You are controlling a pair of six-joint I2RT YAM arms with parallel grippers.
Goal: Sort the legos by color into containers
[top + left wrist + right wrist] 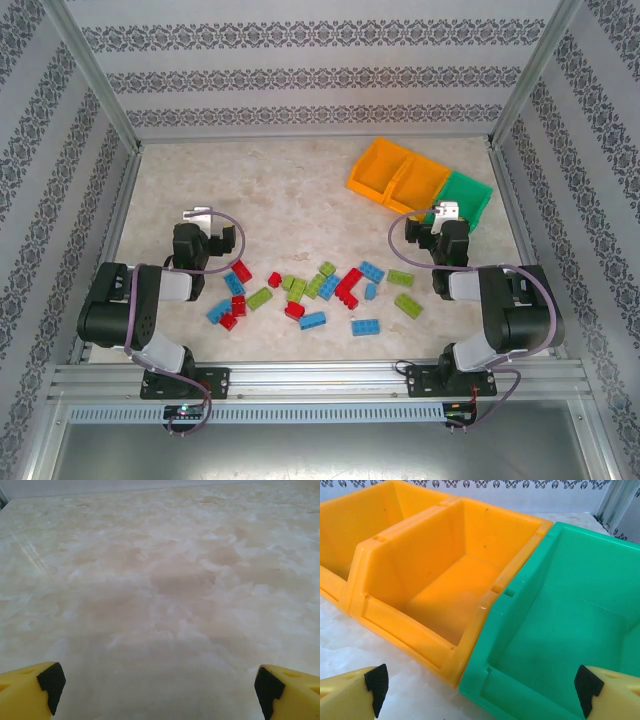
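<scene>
— What do the arms look like?
— The black jointed left arm (pixel 118 308) and right arm (pixel 520 312) have pale grey sleeves, with a thin lilac cable (pixel 133 310) along each.
— The grippers?
— The left gripper (pixel 160 692) and right gripper (pixel 480 692) have blunt yellow plastic fingers (pixel 22 695) with black pads (pixel 51 680).

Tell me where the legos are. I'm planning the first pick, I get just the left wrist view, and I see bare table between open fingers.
Observer: The legos lie scattered on the table near the arm bases, to the right of the left gripper and nearer the bases than it is; it points away from them.
Operator: Any bricks sorted yet?
Observer: No. The containers sit at the table's far right corner, and all three look empty.
</scene>
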